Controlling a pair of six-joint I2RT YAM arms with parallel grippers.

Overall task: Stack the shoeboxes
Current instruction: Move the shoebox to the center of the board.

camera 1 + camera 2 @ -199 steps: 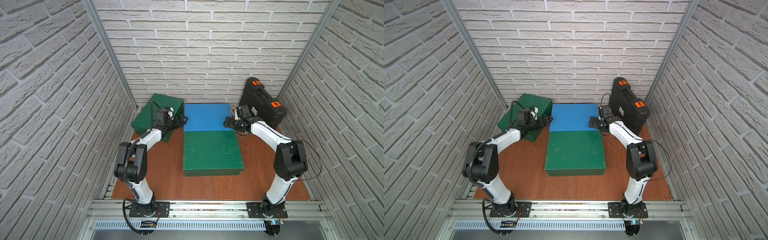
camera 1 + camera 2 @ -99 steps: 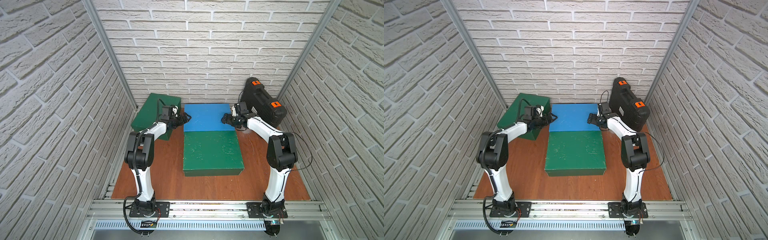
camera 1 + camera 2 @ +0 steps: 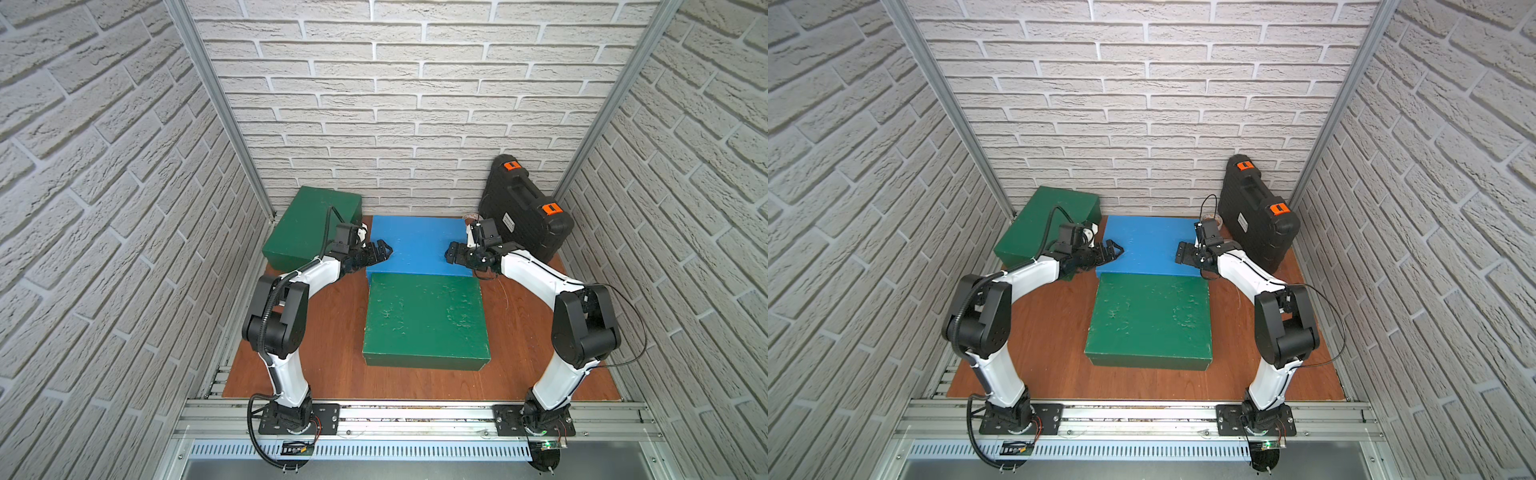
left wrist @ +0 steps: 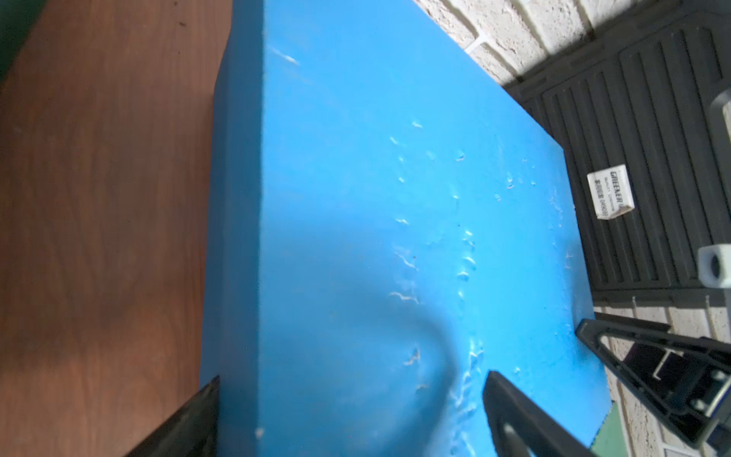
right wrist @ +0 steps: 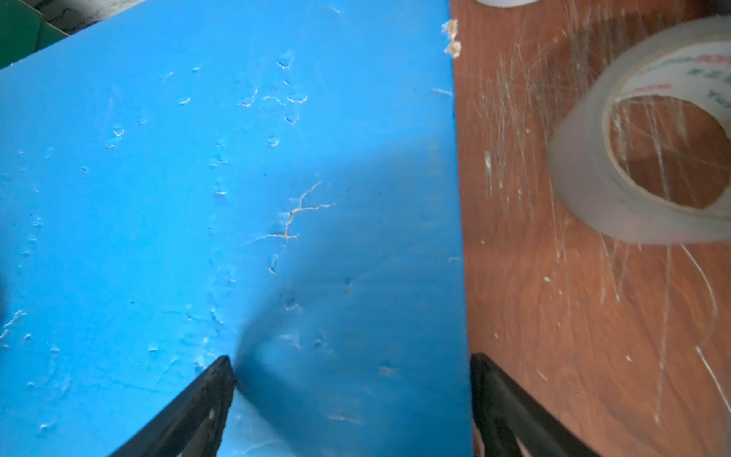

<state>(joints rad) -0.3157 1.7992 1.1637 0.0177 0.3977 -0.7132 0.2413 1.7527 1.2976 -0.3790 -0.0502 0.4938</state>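
The blue shoebox (image 3: 417,245) (image 3: 1150,243) lies at the back middle. A dark green shoebox (image 3: 426,320) (image 3: 1148,322) sits right in front of it, and another green shoebox (image 3: 307,224) (image 3: 1042,226) is at the back left. My left gripper (image 3: 384,251) (image 4: 352,378) is open at the blue box's left edge, one finger over the lid and one beside the side wall. My right gripper (image 3: 451,252) (image 5: 350,357) stands open the same way across the right edge, its fingers close to the box. Neither holds anything.
A black case with orange latches (image 3: 523,208) (image 3: 1258,220) leans in the back right corner, close behind my right gripper. A roll of clear tape (image 5: 633,166) lies on the wooden table (image 3: 324,332) between the case and the blue box. Brick walls close in three sides.
Both grippers are still at the blue box's left and right edges. The right jaws have narrowed a little. The blue box and the green box in front of it have moved a little toward me.
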